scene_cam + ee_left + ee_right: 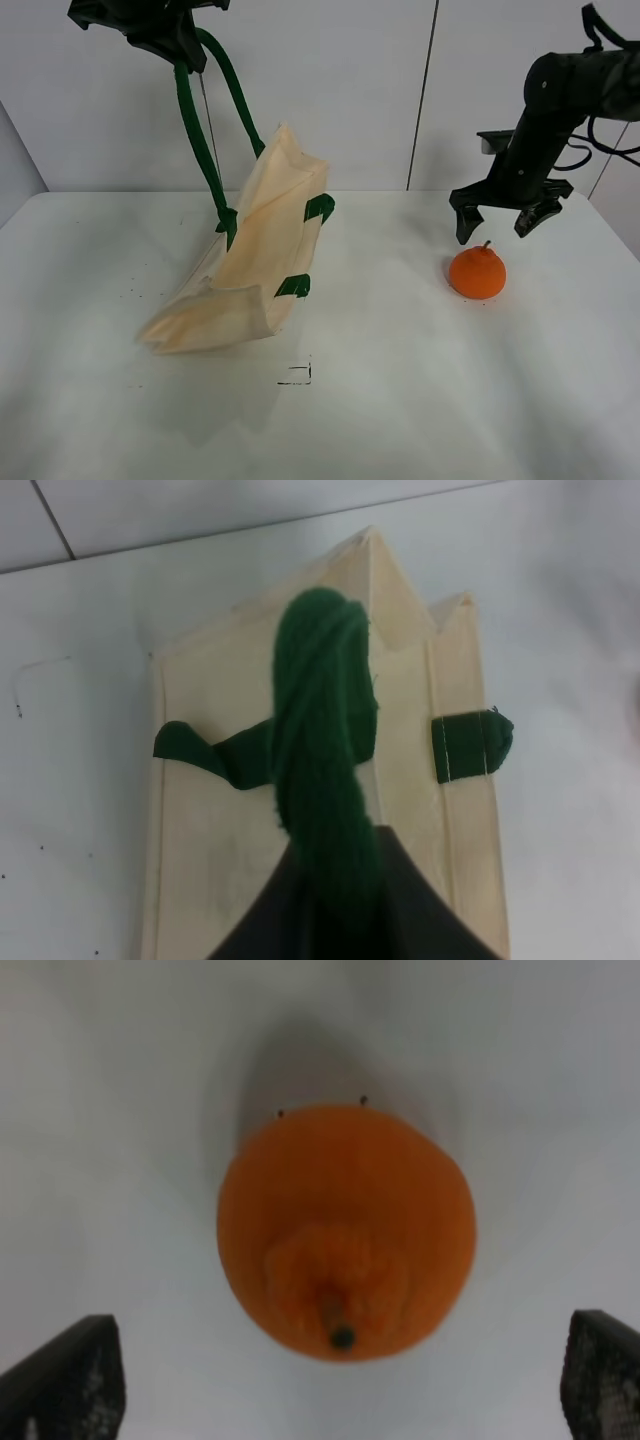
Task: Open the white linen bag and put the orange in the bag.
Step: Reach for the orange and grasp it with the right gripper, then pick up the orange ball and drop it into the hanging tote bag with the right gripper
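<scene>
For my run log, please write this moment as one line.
left gripper: shut on green handle, white linen bag partly raised | right gripper: open above orange | orange: on table

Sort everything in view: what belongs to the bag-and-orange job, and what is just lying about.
Part of the job:
- white linen bag, hanging from its green strap handles
- orange, on the table
- left tool, shut on the handles
- right tool, open above the orange

Just lying about:
- small black corner mark on the table
- scattered dark specks near the bag
</scene>
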Motion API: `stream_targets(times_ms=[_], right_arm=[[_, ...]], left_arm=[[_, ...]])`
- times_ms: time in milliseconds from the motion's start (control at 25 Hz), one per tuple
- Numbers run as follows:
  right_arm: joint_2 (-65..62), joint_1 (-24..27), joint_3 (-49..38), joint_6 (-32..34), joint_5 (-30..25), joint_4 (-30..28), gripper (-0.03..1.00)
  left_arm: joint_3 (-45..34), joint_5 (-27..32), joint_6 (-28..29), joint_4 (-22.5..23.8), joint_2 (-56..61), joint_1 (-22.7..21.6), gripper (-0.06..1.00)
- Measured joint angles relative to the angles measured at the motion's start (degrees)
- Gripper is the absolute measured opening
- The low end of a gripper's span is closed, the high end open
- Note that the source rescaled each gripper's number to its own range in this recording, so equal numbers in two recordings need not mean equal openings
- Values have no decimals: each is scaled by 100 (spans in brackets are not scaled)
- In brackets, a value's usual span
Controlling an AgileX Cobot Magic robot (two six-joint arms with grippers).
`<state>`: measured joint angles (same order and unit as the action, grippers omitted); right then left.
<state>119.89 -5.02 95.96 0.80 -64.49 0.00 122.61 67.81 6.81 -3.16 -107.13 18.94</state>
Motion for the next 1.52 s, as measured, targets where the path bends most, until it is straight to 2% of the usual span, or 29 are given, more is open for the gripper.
stream_targets(times_ms=[560, 600, 640, 680, 760, 800, 840, 1080, 1280, 1400, 1520], right_arm=[[1114, 0, 21, 36, 178, 0, 100], [1128, 0, 21, 36, 187, 0, 95], [1128, 0, 31, 36, 192, -37, 86], [1128, 0, 40, 36, 192, -64, 70], [1128, 0, 71, 79, 169, -127, 25], [1121, 0, 79, 98, 130, -165, 8], [1108, 0, 88, 104, 92, -186, 0], [733, 0, 88, 70, -30, -165, 1], [-233, 0, 88, 43, -134, 0, 1], [-750, 0, 210, 13, -348, 197, 1], [-879, -5, 697, -80, -543, 553, 1]], left_arm=[[0, 0, 0, 0, 0, 0, 0], [0, 0, 0, 0, 0, 0, 0], [0, 0, 0, 0, 0, 0, 0], [0, 0, 0, 0, 0, 0, 0], [0, 0, 0, 0, 0, 0, 0], [0, 0, 0, 0, 0, 0, 0], [0, 0, 0, 0, 0, 0, 0], [0, 0, 0, 0, 0, 0, 0], [0, 0, 0, -5, 0, 0, 0], [0, 0, -5, -5, 0, 0, 0], [0, 0, -5, -15, 0, 0, 0]])
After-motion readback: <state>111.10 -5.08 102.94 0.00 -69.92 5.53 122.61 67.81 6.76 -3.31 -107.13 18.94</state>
